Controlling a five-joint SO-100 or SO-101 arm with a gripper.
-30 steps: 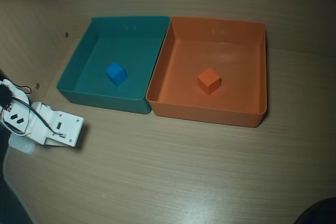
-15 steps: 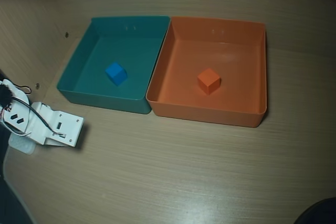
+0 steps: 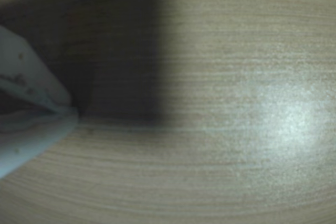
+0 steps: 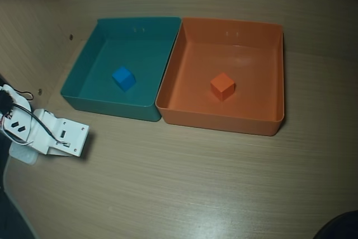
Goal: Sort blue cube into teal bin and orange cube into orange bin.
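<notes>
Plainly, no writing shows; claw [image 3: 73, 113] tips together, blue cube [image 4: 123, 78] in teal bin [image 4: 84, 65].

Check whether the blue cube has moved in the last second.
No. The blue cube sits at the same spot inside the teal bin.
</notes>
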